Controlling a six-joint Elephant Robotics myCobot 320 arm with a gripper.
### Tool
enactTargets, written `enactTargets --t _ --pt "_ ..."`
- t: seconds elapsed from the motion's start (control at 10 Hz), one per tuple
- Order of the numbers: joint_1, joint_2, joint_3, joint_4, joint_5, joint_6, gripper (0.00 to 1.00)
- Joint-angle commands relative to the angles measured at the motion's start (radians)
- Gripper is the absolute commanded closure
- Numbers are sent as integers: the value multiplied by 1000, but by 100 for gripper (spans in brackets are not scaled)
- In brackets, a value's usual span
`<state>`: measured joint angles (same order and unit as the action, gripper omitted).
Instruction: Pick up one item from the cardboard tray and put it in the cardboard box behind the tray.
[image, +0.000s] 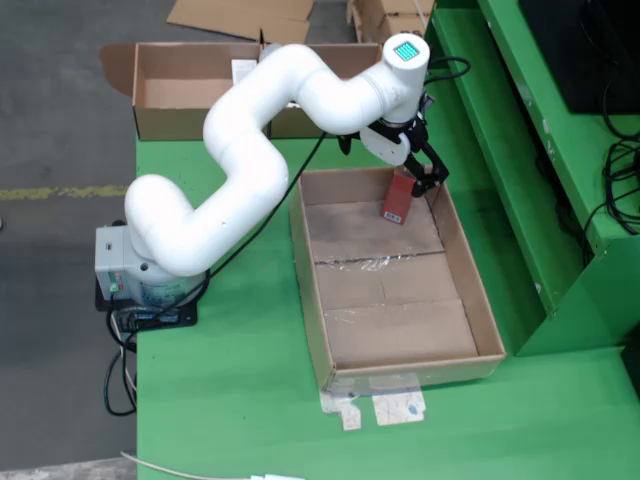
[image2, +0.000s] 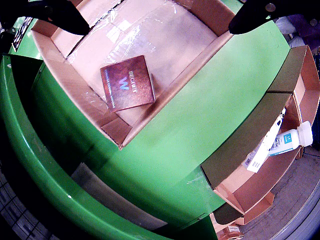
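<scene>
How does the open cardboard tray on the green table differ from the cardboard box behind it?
The shallow cardboard tray holds one reddish-brown packet; the deeper cardboard box holds a white bottle and a white carton. The tray sits under the open black gripper; the box lies away from it. Both are open-topped brown cardboard.

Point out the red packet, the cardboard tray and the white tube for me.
red packet (image2: 127, 82): wrist view, centre of its printed face.
cardboard tray (image: 489, 320): fixed view, right side wall.
white tube (image2: 289, 140): wrist view, labelled body near the cap.
</scene>
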<state>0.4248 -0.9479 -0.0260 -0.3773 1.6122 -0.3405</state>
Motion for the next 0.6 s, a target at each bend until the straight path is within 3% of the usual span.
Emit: enactTargets --t 0.0,0.2,0.5 --pt "-3 12 26 0 12 -2 0" --pt "0 0 26 23 9 1 0" --pt "19 -88 26 233 -21 10 0"
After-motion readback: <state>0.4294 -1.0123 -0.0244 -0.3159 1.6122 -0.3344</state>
